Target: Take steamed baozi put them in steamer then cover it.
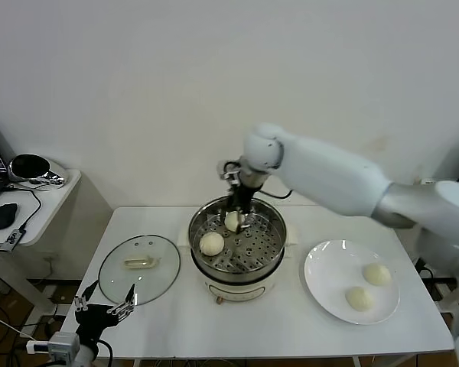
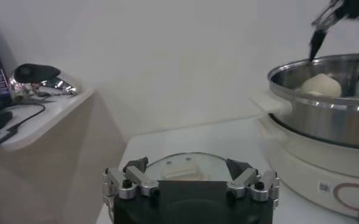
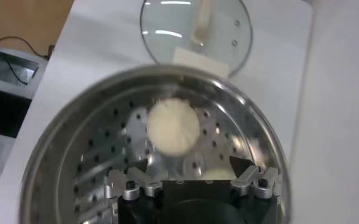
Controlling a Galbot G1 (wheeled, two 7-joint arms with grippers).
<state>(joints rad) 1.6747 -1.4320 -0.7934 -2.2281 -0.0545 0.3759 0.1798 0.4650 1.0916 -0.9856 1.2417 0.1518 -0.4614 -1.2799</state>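
Right gripper (image 1: 234,220) hangs fingers-wide over the shiny round stainless-steel steamer (image 1: 271,264), apparently releasing a cream-white bun (image 1: 231,221) onto the far tray beside another bun (image 1: 212,243); left gripper (image 1: 105,308) parked near-left, fingers wide.

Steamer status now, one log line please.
steamer: two baozi inside | plate: two baozi | cover: off | right gripper: open over tray

A baozi (image 3: 173,126) lies on the steamer (image 3: 75,152) tray beyond open jaws.

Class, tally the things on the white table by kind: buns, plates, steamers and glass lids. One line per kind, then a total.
Buns: 4 (steamer; plate)
Plates: 1
Steamers: 1
Glass lids: 1
Total: 7
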